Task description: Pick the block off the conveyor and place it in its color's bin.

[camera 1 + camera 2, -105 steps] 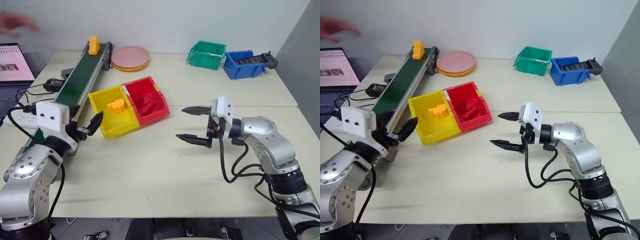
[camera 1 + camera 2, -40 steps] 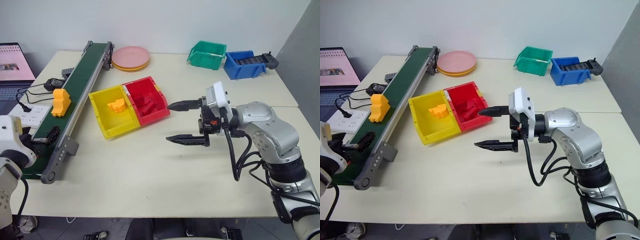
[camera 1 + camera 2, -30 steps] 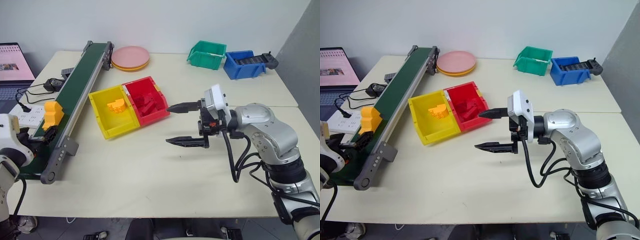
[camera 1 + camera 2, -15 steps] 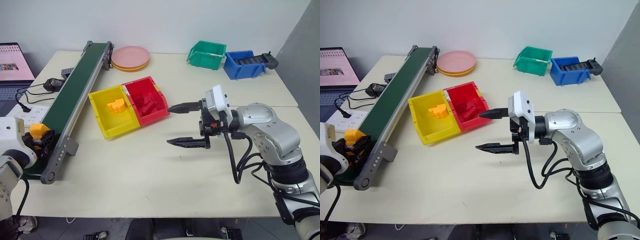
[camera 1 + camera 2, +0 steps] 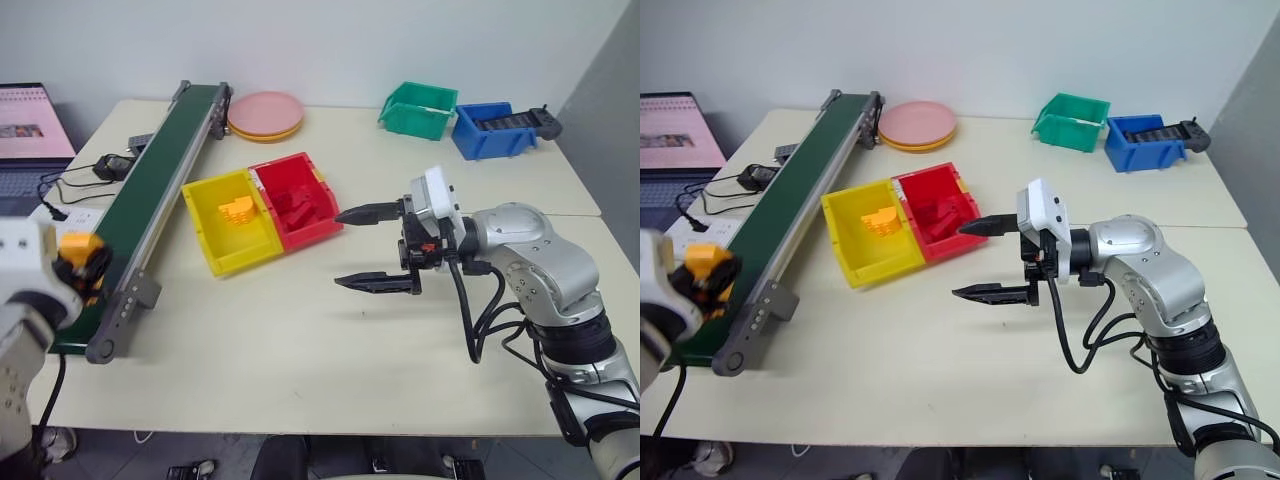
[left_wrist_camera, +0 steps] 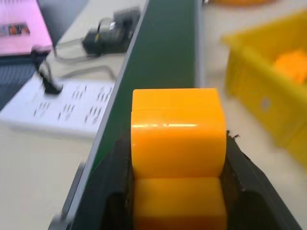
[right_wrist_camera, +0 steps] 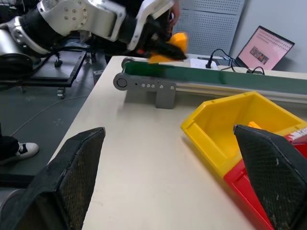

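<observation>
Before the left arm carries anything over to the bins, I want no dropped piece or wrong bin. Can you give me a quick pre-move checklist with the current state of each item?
1. Left gripper shut on the block: ok, a black finger on each side.
2. Block off the conveyor: ok; from the right wrist view it sits above the belt end.
3. Yellow bin open-topped and beside the conveyor: ok.
4. Room in it: ok, one orange-yellow piece inside.
5. Right gripper clear of the yellow bin: ok, open over bare table, near the red bin.
6. Grip firm enough for the carry: cannot tell.
</observation>
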You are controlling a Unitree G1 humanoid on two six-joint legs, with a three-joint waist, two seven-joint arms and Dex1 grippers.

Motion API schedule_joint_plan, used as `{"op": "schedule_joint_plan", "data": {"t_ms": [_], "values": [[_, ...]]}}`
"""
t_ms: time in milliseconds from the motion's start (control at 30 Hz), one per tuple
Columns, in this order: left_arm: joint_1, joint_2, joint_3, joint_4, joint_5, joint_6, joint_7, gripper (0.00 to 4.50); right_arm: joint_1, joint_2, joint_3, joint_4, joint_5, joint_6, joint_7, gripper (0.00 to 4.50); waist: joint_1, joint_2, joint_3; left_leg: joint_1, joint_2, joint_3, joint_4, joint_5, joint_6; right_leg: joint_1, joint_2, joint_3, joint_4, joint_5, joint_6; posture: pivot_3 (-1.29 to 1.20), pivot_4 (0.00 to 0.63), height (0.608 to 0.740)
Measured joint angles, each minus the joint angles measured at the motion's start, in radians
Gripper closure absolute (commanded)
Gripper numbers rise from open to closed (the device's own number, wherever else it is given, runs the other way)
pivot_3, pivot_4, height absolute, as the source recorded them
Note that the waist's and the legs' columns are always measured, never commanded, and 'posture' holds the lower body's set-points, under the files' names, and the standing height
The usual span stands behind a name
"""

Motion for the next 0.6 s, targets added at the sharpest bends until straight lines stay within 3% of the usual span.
{"op": "schedule_joint_plan", "data": {"t_ms": [100, 267, 500, 567, 600], "values": [[-0.107, -0.009, -0.087, -0.005, -0.027, 0.017, 0.002, 2.97, 0.007, -0.031, -0.005, -0.007, -0.012, 0.001, -0.007, 0.0, 0.0, 0.0, 0.0, 0.0, 0.0, 0.002, 0.0, 0.0, 0.0, 0.0, 0.0, 0.002, -0.001, 0.0, 0.0, 0.0, 0.15, 0.74], [-0.27, -0.092, -0.275, 0.155, 0.04, -0.034, 0.028, 2.97, 0.04, -0.086, -0.037, -0.061, -0.014, 0.023, -0.046, 0.0, 0.0, 0.0, 0.0, -0.001, 0.0, 0.002, 0.0, 0.0, 0.0, -0.002, 0.0, 0.002, -0.001, 0.0, 0.0, 0.0, 0.15, 0.74], [-0.321, -0.139, -0.419, 0.324, 0.17, -0.163, 0.04, 2.97, 0.084, -0.137, -0.07, -0.124, -0.01, 0.074, -0.089, 0.0, -0.005, 0.0, 0.0, -0.001, 0.0, 0.003, 0.0, 0.0, 0.0, -0.002, 0.001, 0.002, 0.0, 0.0, 0.0, 0.0, 0.15, 0.74], [-0.322, -0.14, -0.428, 0.348, 0.189, -0.185, 0.032, 2.27, 0.091, -0.145, -0.077, -0.134, -0.01, 0.084, -0.097, 0.0, -0.005, 0.0, 0.0, -0.001, 0.0, 0.003, 0.0, 0.0, 0.0, -0.002, 0.0, 0.002, 0.0, 0.0, 0.0, 0.0, 0.15, 0.74], [-0.323, -0.142, -0.428, 0.357, 0.191, -0.192, 0.026, 2.15, 0.095, -0.148, -0.079, -0.138, -0.01, 0.086, -0.101, 0.0, -0.004, 0.0, 0.0, -0.001, 0.0, 0.003, 0.0, 0.0, 0.0, -0.002, 0.0, 0.002, 0.0, 0.0, 0.0, 0.0, 0.15, 0.74]]}}
